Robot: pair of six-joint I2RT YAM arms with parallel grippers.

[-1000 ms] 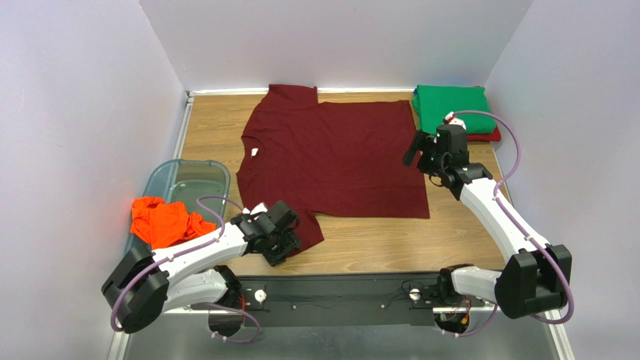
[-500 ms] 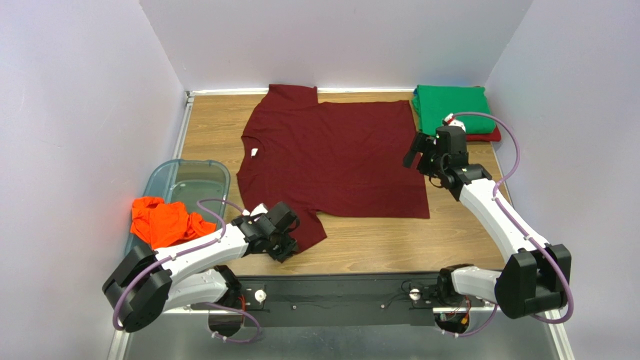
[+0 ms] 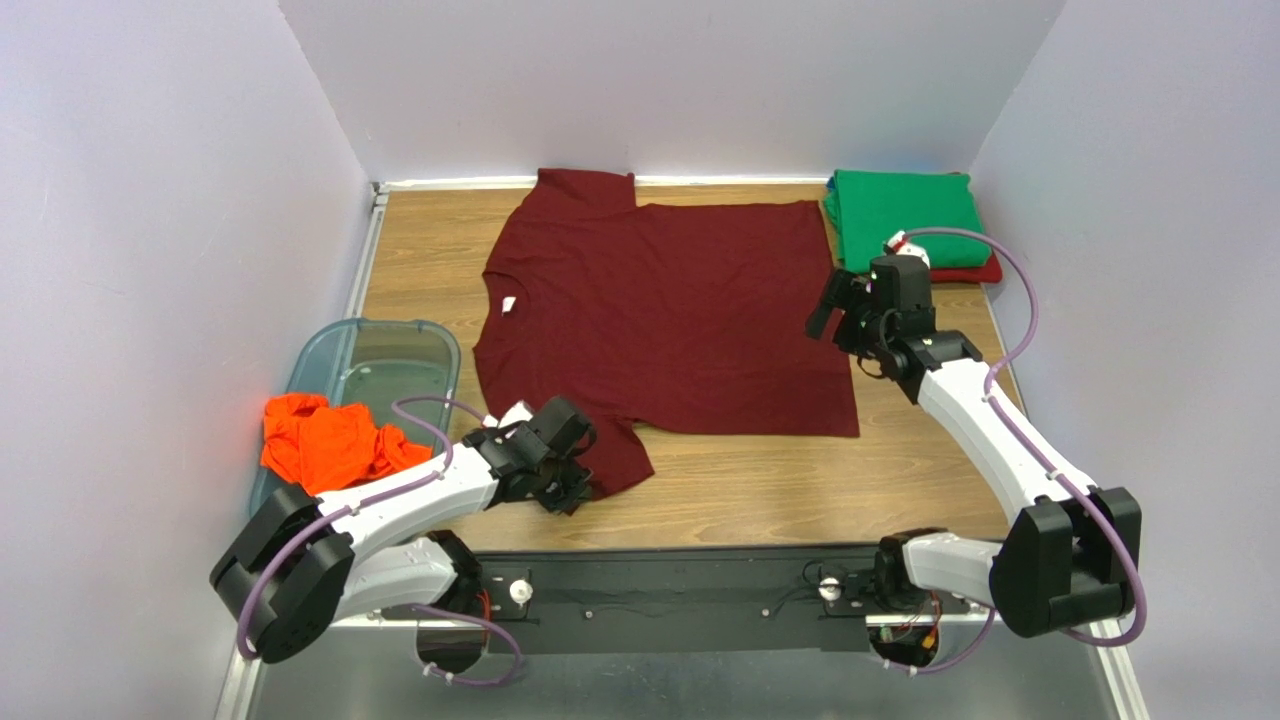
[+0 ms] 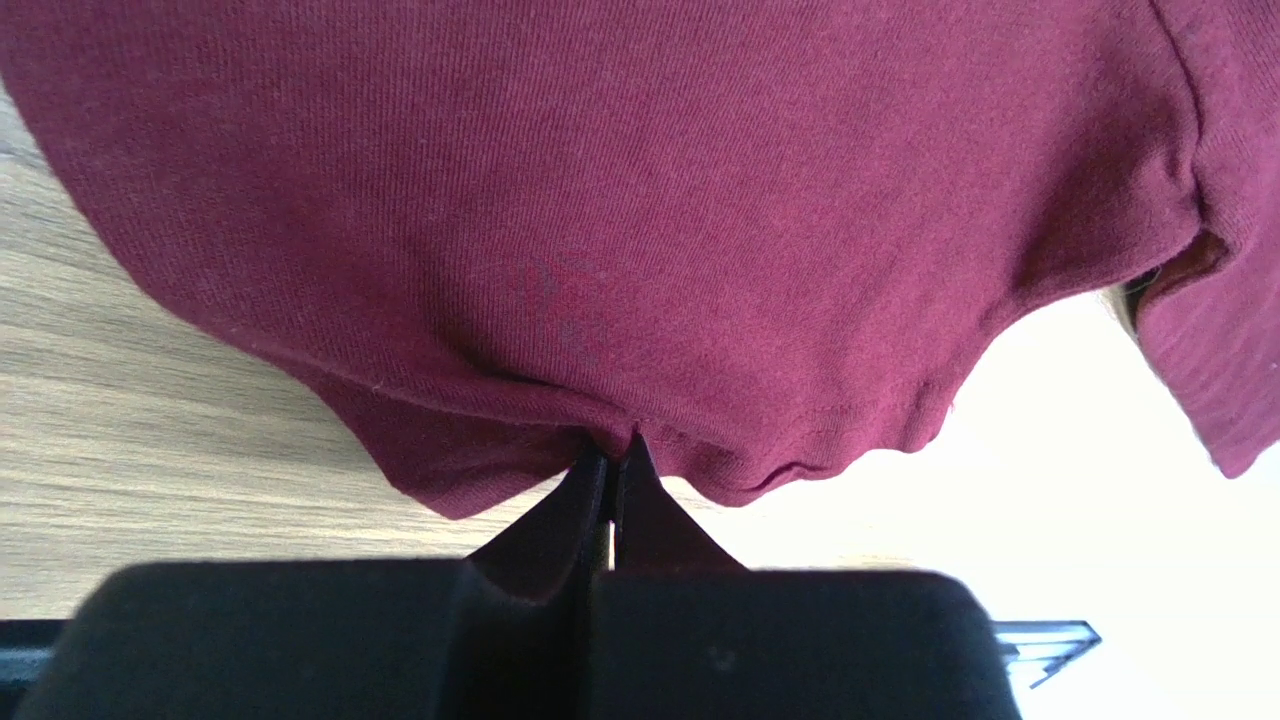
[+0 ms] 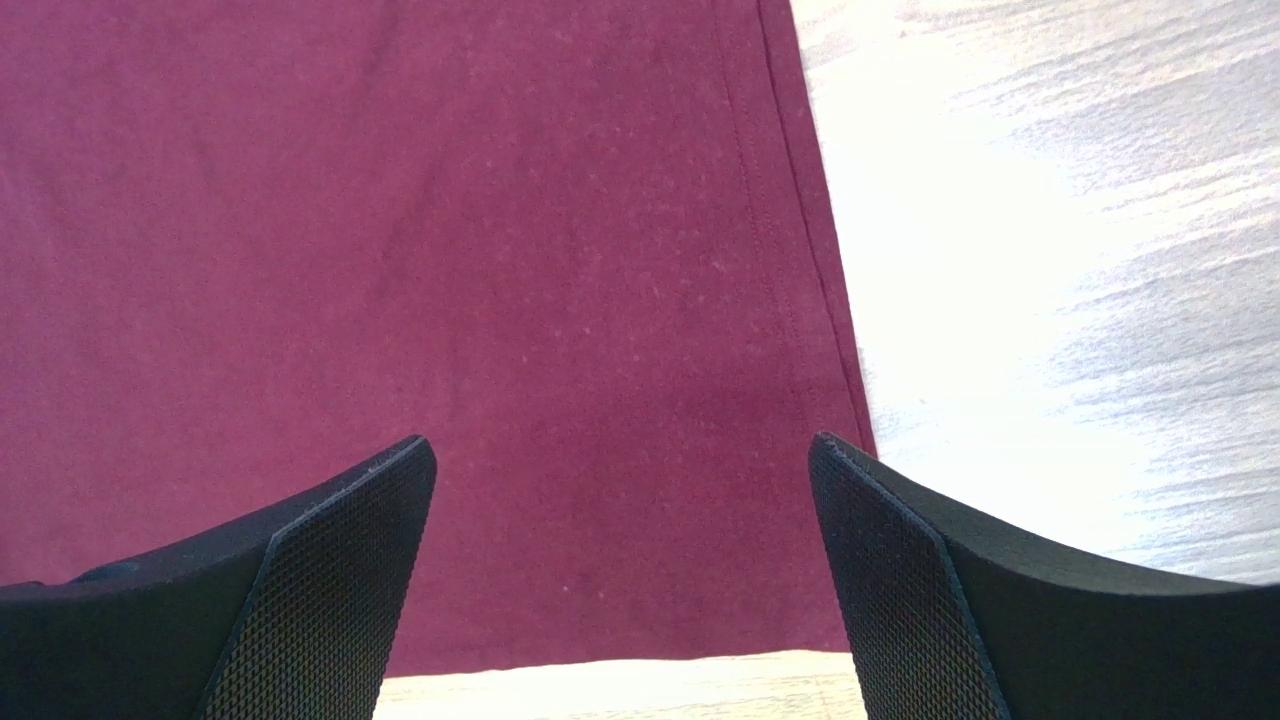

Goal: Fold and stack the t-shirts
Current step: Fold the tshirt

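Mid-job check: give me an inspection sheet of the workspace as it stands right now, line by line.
Surface: wooden table, wood grain, no spills seen.
Job's things: maroon t-shirt spread flat in the middle; green t-shirt folded on top of a red t-shirt at the far right corner; orange t-shirt crumpled over the near end of the bin.
Clutter: clear bin at the left edge; nothing else seen.
Grippers: left gripper shut on the edge of the maroon t-shirt's near sleeve; right gripper open over the shirt's right hem; contact cannot be told.
Cables: purple cables loop along both arms.
Surroundings: pale walls on three sides.
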